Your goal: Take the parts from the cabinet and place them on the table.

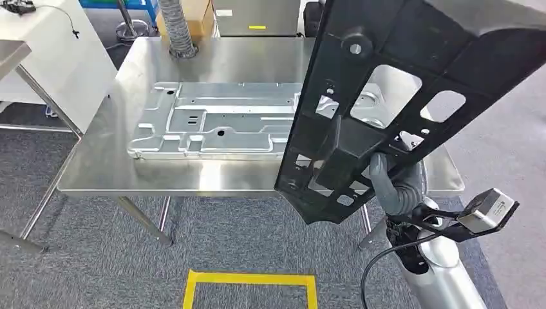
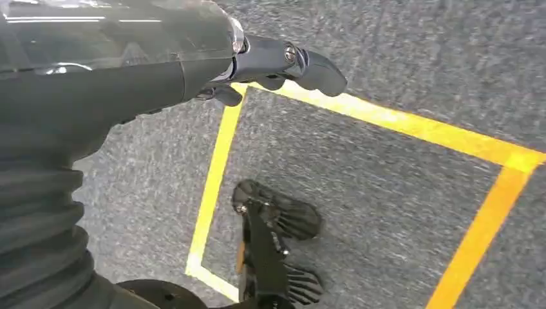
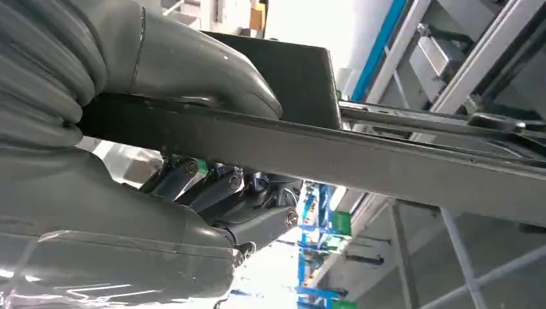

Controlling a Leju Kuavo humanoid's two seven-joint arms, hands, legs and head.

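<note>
The right hand [image 1: 391, 182] is raised at the near right, its thumb and fingers [image 3: 212, 183] clamped on the lower end of a black plastic panel [image 1: 386, 96], which is held tilted above the right end of the steel table [image 1: 161, 177]. A silver stamped metal plate [image 1: 212, 122] lies flat on the table. The left hand [image 2: 257, 64] hangs over grey carpet, fingers loosely extended, nothing held.

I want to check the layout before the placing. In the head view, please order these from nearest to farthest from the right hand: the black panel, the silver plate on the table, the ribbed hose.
1. The black panel: held in the right hand.
2. The silver plate: flat on the table, to the hand's left.
3. The ribbed hose: at the table's far left edge.
</note>
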